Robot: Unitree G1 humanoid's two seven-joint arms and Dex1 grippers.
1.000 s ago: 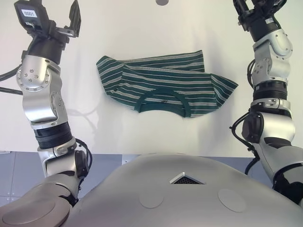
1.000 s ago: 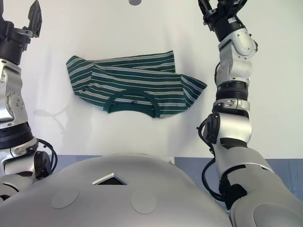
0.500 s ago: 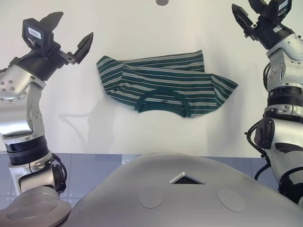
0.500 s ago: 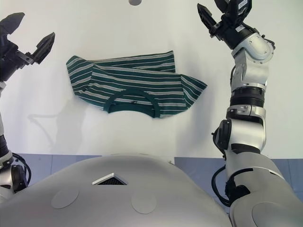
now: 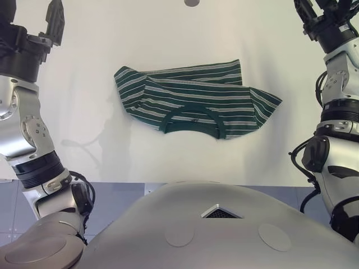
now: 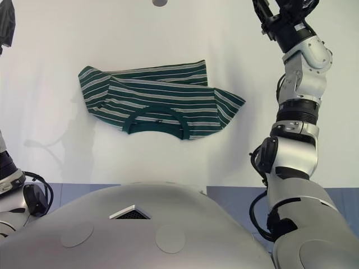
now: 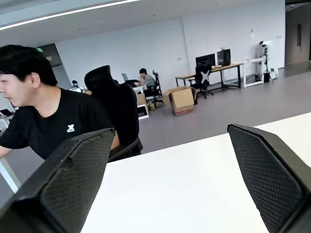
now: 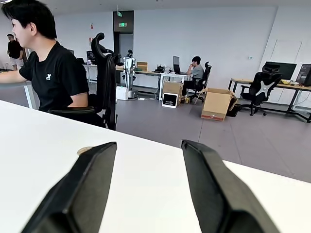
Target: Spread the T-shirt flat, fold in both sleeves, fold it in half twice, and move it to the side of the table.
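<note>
A dark green T-shirt (image 5: 196, 102) with white stripes lies crumpled in the middle of the white table (image 5: 84, 145), collar toward me, its body bunched behind and one sleeve sticking out to the right. My left gripper (image 5: 31, 25) is raised far to the left of the shirt, well clear of it. In the left wrist view its fingers (image 7: 73, 179) stand wide apart with nothing between them. My right gripper (image 5: 328, 14) is held high at the far right, also away from the shirt. Its fingers (image 8: 82, 194) are spread and hold nothing.
A small grey disc (image 5: 192, 2) sits at the table's far edge behind the shirt. The table's near edge (image 5: 168, 182) runs just in front of me. Bare white tabletop lies on both sides of the shirt.
My left gripper has swung up and to the left, toward the view's corner. My right gripper has shifted a little sideways at the right. The T-shirt has not moved.
</note>
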